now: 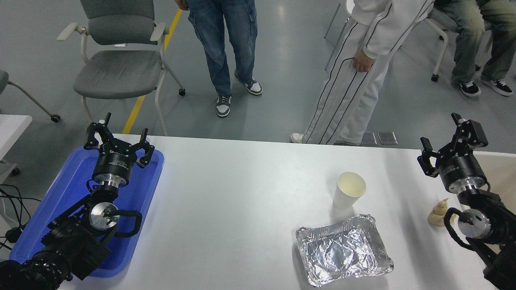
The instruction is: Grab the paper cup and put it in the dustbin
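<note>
The white paper cup (349,190) stands upright on the white table (242,193), right of centre, its cream inside showing. My right gripper (445,139) is open and empty, raised near the table's far right, well to the right of the cup. The beige dustbin (500,169) shows only as a pale edge at the far right, behind the right arm. My left gripper (117,139) is open and empty, parked over the blue tray at the lower left.
A crumpled silver foil tray (342,249) lies just in front of the cup. A beige crumpled lump (440,213) lies by the right arm. A blue plastic tray (92,209) sits at the left. People stand beyond the far edge, beside a grey chair (117,60).
</note>
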Controlling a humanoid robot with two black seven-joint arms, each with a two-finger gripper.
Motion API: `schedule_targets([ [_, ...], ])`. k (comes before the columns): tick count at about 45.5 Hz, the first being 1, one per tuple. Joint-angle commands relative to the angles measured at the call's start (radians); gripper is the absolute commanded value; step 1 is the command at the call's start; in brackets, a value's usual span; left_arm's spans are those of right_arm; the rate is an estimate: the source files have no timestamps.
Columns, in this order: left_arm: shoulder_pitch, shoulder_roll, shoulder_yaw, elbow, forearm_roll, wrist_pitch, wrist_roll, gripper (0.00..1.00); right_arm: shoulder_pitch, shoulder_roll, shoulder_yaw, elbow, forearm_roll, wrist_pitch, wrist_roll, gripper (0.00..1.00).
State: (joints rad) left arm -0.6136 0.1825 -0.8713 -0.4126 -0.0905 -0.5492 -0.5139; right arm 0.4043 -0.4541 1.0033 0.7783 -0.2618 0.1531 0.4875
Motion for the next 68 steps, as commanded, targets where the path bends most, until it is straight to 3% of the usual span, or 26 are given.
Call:
schedule_targets([
  [1, 0.0, 0.0, 0.0, 0.0, 0.0, 0.0, 0.0, 1.0, -0.001, 0.003, 0.0, 0.001, 0.0, -0.001, -0.001, 1.0],
  [50, 0.0, 0.0, 0.0, 0.0, 0.0, 0.0, 0.0, 1.0, 0.002, -0.028, -0.005, -0.005, 0.0, 0.013, -0.001, 1.0],
  [59, 0.0, 0.0, 0.0, 0.0, 0.0, 0.0, 0.0, 1.0, 0.013, -0.051, -0.126, 0.015, 0.013, 0.005, -0.001, 1.0],
  [68, 0.0, 0.0, 0.0, 0.0, 0.0, 0.0, 0.0, 1.0, 0.068, -0.169, -0.354, 0.053, 0.016, 0.003, -0.001, 1.0],
])
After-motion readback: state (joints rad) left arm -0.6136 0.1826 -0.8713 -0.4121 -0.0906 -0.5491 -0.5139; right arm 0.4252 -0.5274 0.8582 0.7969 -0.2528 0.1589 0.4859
